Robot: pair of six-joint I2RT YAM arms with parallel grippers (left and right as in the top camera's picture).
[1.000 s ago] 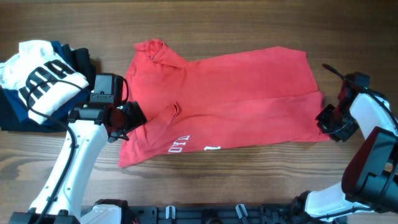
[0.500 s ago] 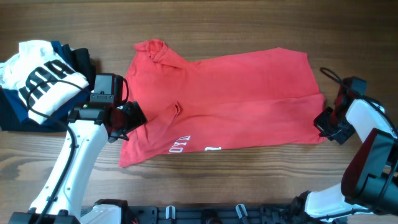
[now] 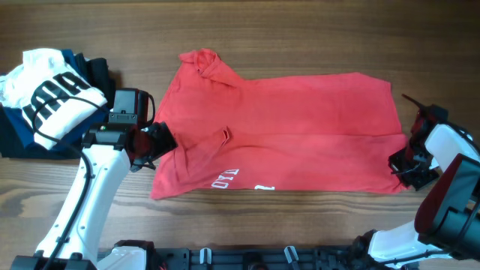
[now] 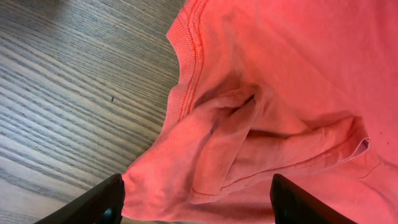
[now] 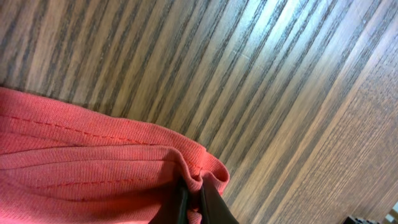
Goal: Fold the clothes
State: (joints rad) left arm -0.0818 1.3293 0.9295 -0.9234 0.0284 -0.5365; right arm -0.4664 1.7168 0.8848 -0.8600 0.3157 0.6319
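A: Item check: what lies at the left edge of the wooden table (image 3: 300, 30)?
B: One pile. White garment (image 3: 49, 94) with black block letters on top; navy garment (image 3: 15, 131) beneath it; black garment (image 3: 96, 71) touching behind.

White arms (image 3: 81, 201) — black grippers (image 3: 166, 142)

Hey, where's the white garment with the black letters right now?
In the overhead view, the white garment lies on dark clothes at the table's left edge, left of the red T-shirt.
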